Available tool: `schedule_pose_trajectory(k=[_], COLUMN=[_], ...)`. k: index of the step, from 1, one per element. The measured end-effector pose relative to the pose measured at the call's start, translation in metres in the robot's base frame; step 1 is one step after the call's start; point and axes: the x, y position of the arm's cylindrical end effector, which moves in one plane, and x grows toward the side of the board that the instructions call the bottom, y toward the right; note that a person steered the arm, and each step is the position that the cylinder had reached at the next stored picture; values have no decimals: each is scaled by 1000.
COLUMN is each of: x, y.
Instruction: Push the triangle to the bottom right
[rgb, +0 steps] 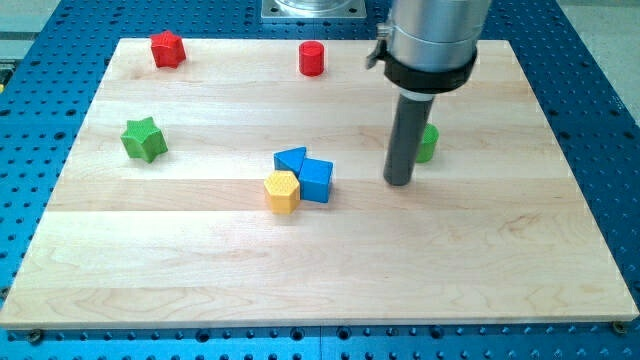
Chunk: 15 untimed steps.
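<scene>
A blue triangle (291, 158) lies near the board's middle, touching a blue cube (316, 180) at its lower right and a yellow hexagon (282, 191) below it. My tip (399, 182) rests on the board to the right of this cluster, clearly apart from it. A green block (429, 142) sits just behind the rod on its right, partly hidden by it.
A red star (167, 48) is at the view's top left and a red cylinder (312, 58) at top centre. A green star (144, 138) sits at the left. The wooden board (500, 270) is bordered by a blue perforated table.
</scene>
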Motion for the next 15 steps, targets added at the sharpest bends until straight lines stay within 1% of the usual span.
schedule_pose_trajectory(k=[4,5,7,8,9,10,11,12,13,14,15], x=[-4,-4,-4,-4,-9,-27,-53,-69,-69,-60,-28], y=[-7,-34,-117,-168,-182,-207,-196,-210,-254,-285,-294])
